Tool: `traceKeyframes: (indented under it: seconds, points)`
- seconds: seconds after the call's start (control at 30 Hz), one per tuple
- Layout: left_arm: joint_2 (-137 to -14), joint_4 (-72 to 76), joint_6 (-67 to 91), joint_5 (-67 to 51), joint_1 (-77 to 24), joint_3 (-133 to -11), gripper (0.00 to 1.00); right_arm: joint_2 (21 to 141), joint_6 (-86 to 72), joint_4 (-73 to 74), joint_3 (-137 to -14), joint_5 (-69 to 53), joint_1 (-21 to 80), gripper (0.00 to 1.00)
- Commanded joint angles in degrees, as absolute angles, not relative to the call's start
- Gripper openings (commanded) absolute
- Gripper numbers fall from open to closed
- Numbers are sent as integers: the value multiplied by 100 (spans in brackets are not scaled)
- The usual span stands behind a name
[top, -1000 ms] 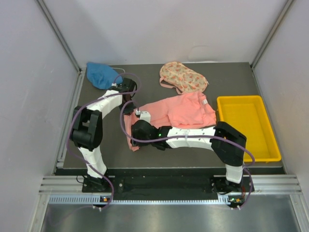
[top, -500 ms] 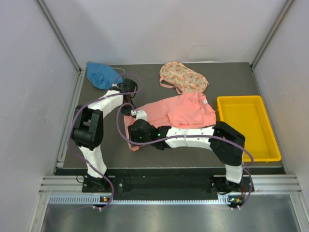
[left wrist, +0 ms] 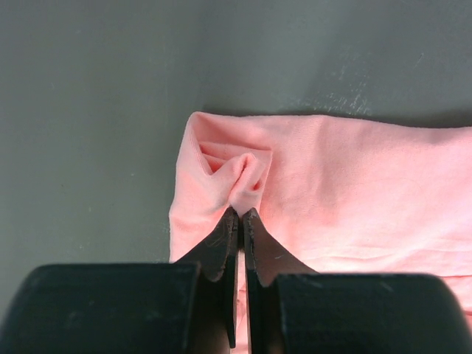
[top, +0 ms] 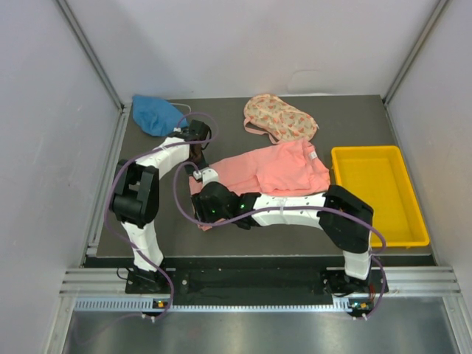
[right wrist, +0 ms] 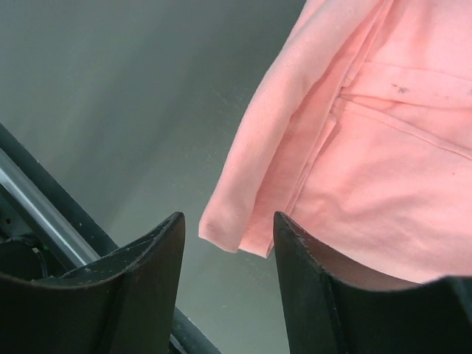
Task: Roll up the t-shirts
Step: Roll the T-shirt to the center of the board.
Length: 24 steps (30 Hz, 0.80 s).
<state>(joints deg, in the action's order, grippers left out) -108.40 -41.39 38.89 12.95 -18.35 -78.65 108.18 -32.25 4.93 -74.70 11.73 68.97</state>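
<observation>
The salmon-pink t-shirt (top: 284, 168) lies spread on the dark table, with its left edge under both wrists. My left gripper (top: 196, 157) is shut on a pinched fold at the shirt's far left corner (left wrist: 243, 177), with the jaws closed tight (left wrist: 241, 214). My right gripper (top: 203, 212) is open (right wrist: 228, 230) and hangs just over the shirt's near left corner (right wrist: 240, 221), one finger on each side and touching nothing. The blue t-shirt (top: 155, 114) lies bunched at the back left. The cream floral t-shirt (top: 280, 118) lies crumpled at the back centre.
A yellow tray (top: 377, 193) stands at the right side of the table, close to the pink shirt's right edge. Grey walls close in the left, back and right. A metal rail (right wrist: 44, 214) runs along the near table edge.
My right gripper has slid a little to the left toward the pink shirt's near left corner. The left gripper has kept its hold on the fold and barely shifted.
</observation>
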Motion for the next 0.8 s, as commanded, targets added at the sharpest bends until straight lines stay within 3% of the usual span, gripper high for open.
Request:
traceKeyframes:
  seconds: [0.0, 0.3, 0.77]
  points:
    - [-10907, -4210, 3806, 1292, -1881, -8051, 0, 10898, -2918, 45, -7453, 985, 6987, 50]
    - [-10969, -4280, 3744, 1275, -1916, -8121, 0, 11127, -2830, 61, -7567, 897, 7014, 46]
    - [-10995, -4236, 3735, 1257, -1942, -8060, 0, 10951, -3330, 44, -7181, 1213, 7014, 19]
